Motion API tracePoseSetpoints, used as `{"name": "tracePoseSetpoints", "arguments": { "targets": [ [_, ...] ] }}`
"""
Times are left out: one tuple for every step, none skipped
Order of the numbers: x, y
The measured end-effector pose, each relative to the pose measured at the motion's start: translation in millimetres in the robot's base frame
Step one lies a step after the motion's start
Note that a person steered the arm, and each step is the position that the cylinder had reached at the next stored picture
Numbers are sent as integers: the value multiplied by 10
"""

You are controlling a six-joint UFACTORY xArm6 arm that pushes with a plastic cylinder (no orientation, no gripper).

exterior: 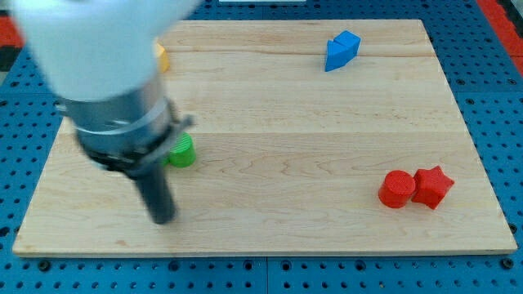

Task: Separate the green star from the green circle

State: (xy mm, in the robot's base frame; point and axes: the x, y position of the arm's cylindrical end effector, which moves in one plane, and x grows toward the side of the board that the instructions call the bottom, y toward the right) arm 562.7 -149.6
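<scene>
Camera view: my tip [164, 217] rests on the wooden board [310, 147] near the view's bottom left; it is a bare rod end, holding nothing. The green circle [182, 152] lies just above and to the right of the tip, partly covered by the arm's body, apart from the tip itself. The green star cannot be made out — the arm hides that area. A yellow block [162, 57] shows at the view's top left, shape unclear. A blue block [341, 51] sits near the top edge. The red cylinder [397, 189] and red star [432, 186] touch each other at the view's lower right — well apart from the tip.
</scene>
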Motion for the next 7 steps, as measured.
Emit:
{"name": "tracePoseSetpoints", "arguments": {
  "targets": [
    [-475,-604],
    [-783,-732],
    [-785,-407],
    [-778,50],
    [-754,523],
    [-606,972],
    [-536,1315]
  ]
}}
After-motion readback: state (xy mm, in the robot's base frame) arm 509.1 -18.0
